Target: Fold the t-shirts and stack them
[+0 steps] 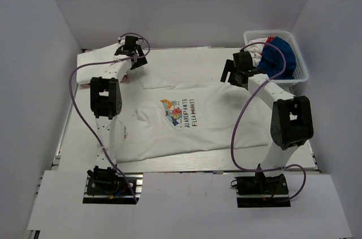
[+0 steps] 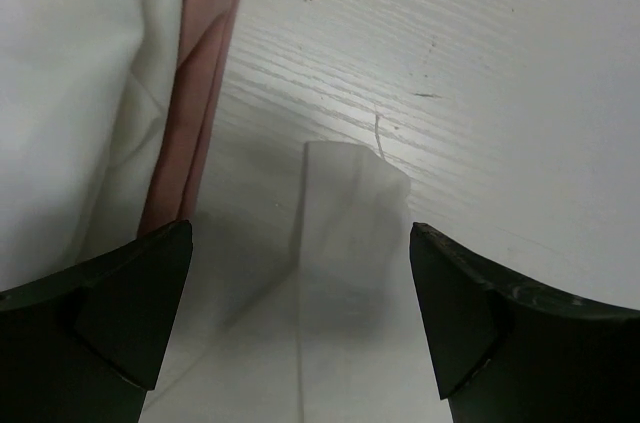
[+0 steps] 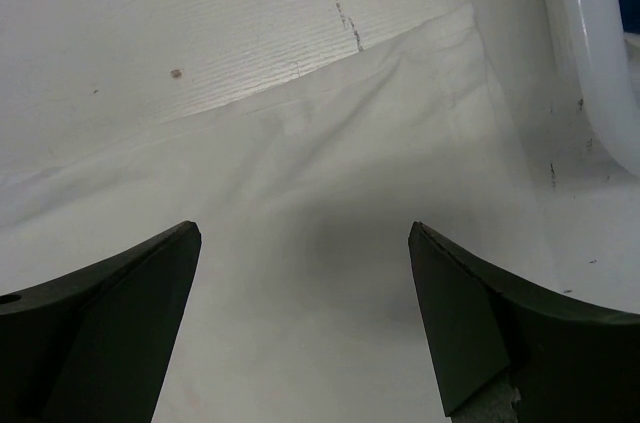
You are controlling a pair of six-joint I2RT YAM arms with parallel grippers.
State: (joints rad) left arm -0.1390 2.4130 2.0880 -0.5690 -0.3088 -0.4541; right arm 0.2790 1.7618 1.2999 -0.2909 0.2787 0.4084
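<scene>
currently a white t-shirt with a small cartoon print (image 1: 226,100) lies spread flat across the middle of the table (image 3: 150,23); the left gripper (image 1: 131,57) hangs wide open over its far left corner, holding nothing; the right gripper (image 1: 229,75) is likewise wide open above the far right corner, just beside the white lattice basket (image 1: 266,34), where a royal blue t-shirt (image 1: 281,57) lies bunched with others
</scene>
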